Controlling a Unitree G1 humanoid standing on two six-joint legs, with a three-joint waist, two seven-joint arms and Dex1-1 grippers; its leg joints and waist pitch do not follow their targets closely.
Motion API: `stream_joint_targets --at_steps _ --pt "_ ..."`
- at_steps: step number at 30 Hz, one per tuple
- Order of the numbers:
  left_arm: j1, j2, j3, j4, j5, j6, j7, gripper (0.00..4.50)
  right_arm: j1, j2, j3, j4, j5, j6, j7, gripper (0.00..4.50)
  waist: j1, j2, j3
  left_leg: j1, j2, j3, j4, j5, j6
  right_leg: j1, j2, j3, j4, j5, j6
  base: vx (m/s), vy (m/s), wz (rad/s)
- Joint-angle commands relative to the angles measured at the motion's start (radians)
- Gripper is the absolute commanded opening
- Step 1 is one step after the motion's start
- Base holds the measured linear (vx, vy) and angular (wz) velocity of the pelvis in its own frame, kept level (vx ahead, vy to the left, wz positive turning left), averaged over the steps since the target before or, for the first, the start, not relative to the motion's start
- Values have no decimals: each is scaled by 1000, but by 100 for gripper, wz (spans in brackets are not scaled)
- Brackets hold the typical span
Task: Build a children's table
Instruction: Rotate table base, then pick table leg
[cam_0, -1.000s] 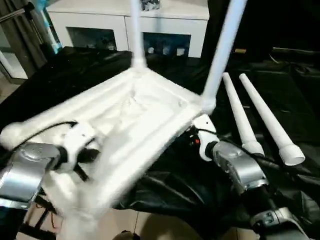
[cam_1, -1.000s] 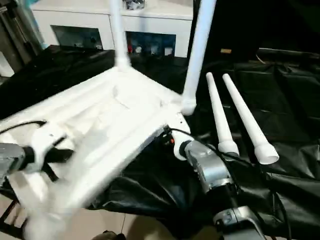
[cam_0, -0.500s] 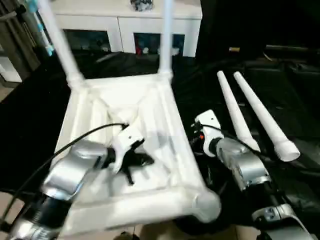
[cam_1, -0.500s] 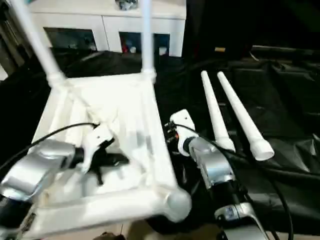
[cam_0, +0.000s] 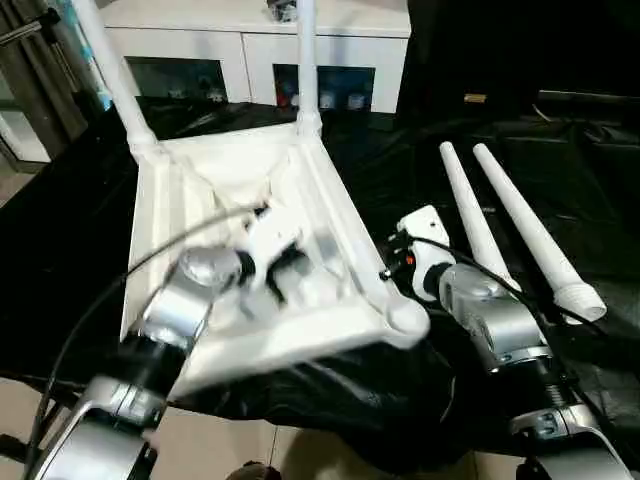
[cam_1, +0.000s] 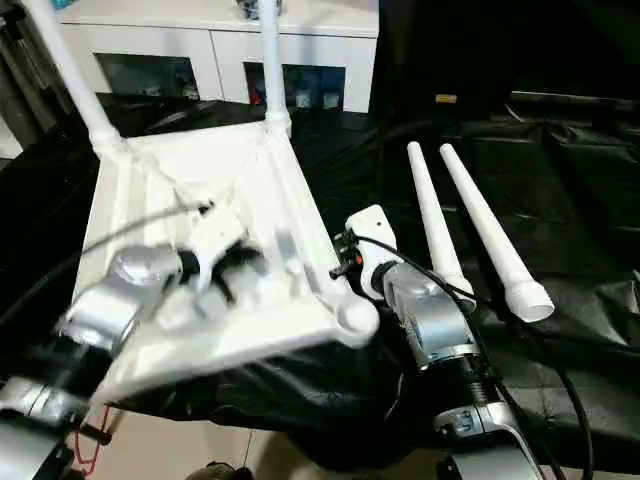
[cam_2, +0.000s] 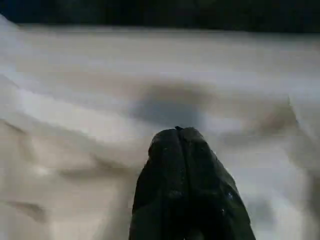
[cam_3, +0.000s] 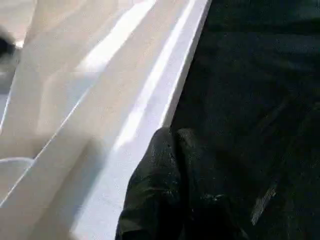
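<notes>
1. Now the tabletop (cam_0: 240, 255) lies underside up across the left and centre of the head view, on the black cloth (cam_0: 470, 120), its near edge hanging over the cloth's front.
2. Two legs (cam_0: 305, 60) stand in its far corner sockets; two loose legs (cam_0: 520, 230) lie side by side at the right of the frame.
3. The step in hand looks like positioning the tabletop for the third leg.
4. The left gripper (cam_2: 177, 132), fingers together and holding nothing, presses over the ribbed underside.
5. The right gripper (cam_3: 172, 135), fingers also together and empty, sits against the tabletop's right rim.
6. Next, one loose leg needs picking up and seating in the near right socket (cam_0: 405, 318).
</notes>
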Motion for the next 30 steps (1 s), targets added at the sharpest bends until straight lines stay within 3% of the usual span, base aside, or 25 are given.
stream_joint_targets --at_steps 1,6,7,8,11,12,16,18,21,23,27,30 --pt "-7 0 17 11 2 -17 26 0 -11 -8 -34 -21 6 4 -30 19 1 5 -81 32 49 -31 -61 -156 9 51 -76 39 -58 0 -245 0 0 0" --pt "-1 -18 32 9 -17 -44 35 0 -62 -43 -85 -10 -34 43 -137 19 -1 6 -82 32 45 -29 -58 -139 9 51 -74 39 -59 -16 -241 0 0 0" --pt "2 -18 35 0 -23 -43 32 0 -69 -49 -88 -14 -35 59 -137 19 1 13 -83 32 45 -29 -57 -137 9 50 -74 39 -59 -16 -241 0 0 0" --pt "14 -23 58 -39 -50 -56 29 0 -83 -69 -114 -35 8 135 -92 19 -1 9 -82 31 44 -29 -57 -139 15 54 -72 39 -58 -8 -245 0 0 0" --pt "38 -41 99 -127 -131 -22 -9 0 -112 -97 -157 -25 29 207 -106 43 2 8 -83 31 48 -28 -55 -121 26 53 -74 38 -57 15 -258 0 0 0" --pt "49 -44 106 -162 -156 -1 -25 33 -123 -109 -166 -14 28 226 -115 50 2 8 -84 30 48 -28 -54 -114 24 55 -75 38 -53 20 -263 0 0 0" --pt "113 -26 51 -310 -227 76 -145 47 -187 -164 -163 79 13 272 -112 80 1 3 -81 31 47 -24 -53 -126 25 51 -74 38 -58 -30 -266 0 0 0" --pt "125 -21 35 -336 -243 88 -172 84 -203 -175 -159 104 8 283 -105 97 2 2 -79 30 46 -22 -53 -133 23 49 -72 38 -63 -61 -258 0 0 0" --pt "150 -7 13 -402 -287 138 -221 84 -229 -191 -151 132 0 327 -96 122 1 4 -79 31 46 -23 -53 -135 19 49 -71 38 -61 -75 -252 0 0 0" --pt "156 -2 6 -420 -298 151 -234 122 -237 -195 -150 141 -2 340 -96 142 0 1 -79 32 46 -22 -52 -138 14 48 -71 38 -62 -86 -252 0 0 0" --pt "187 27 -26 -516 -343 240 -288 128 -286 -222 -147 224 -9 392 -113 175 -1 2 -76 33 47 -22 -52 -146 3 46 -69 37 -63 -114 -250 0 0 0" --pt "195 38 -31 -539 -358 260 -301 169 -298 -231 -148 255 -14 394 -119 208 -2 -2 -75 32 44 -19 -52 -156 -4 44 -67 39 -65 -132 -242 0 0 0"
